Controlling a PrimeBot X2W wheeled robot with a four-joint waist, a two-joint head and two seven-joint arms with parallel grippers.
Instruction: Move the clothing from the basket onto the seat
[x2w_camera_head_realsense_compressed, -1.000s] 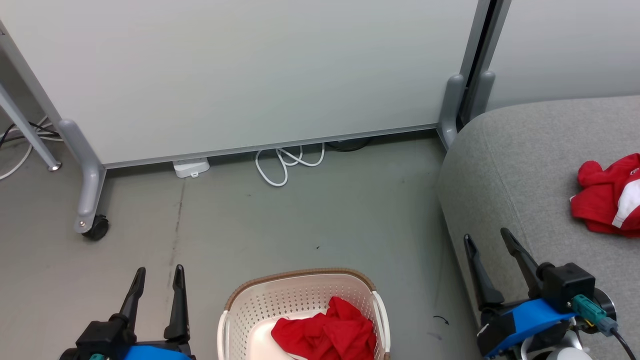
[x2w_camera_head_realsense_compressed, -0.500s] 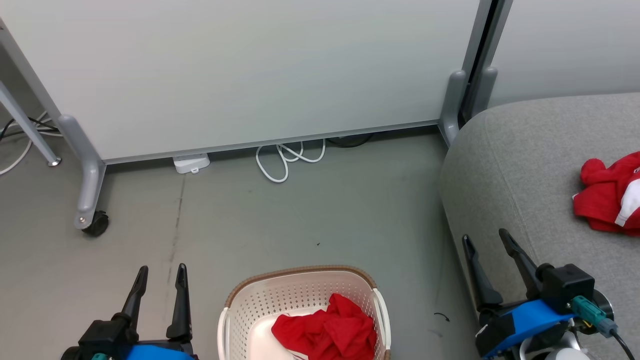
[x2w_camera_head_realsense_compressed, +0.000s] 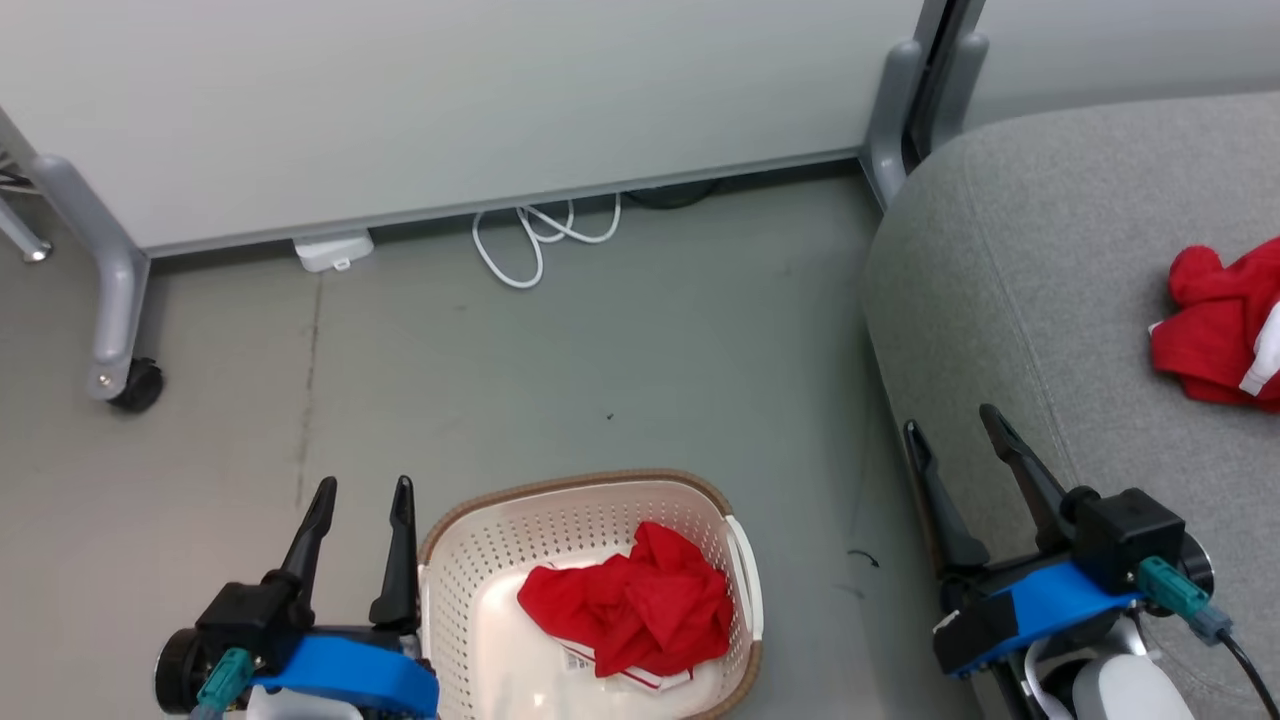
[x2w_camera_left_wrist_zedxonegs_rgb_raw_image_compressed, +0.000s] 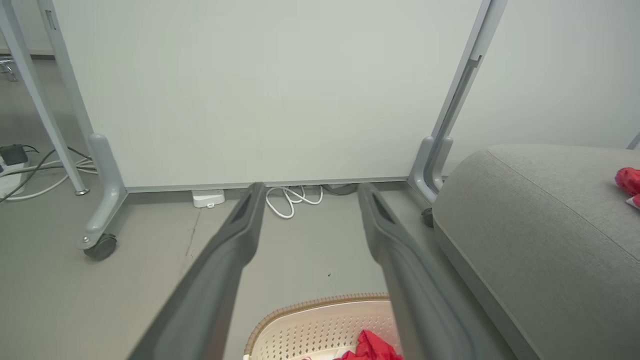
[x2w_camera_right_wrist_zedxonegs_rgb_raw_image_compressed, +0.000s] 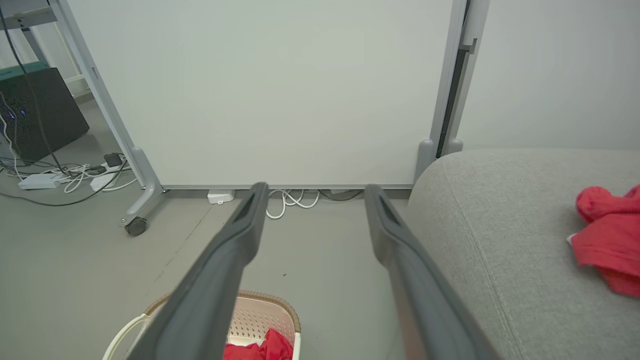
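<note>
The left gripper is low on the left of the head view. Its two dark fingers point up, lean slightly right and stand apart, holding nothing. The right gripper is low on the right, its fingers spread about as wide, leaning left, also empty. The left wrist and right wrist are blue.

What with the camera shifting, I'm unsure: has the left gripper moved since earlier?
Yes. The left gripper has moved right, off the floor crack and beside the basket.
</note>
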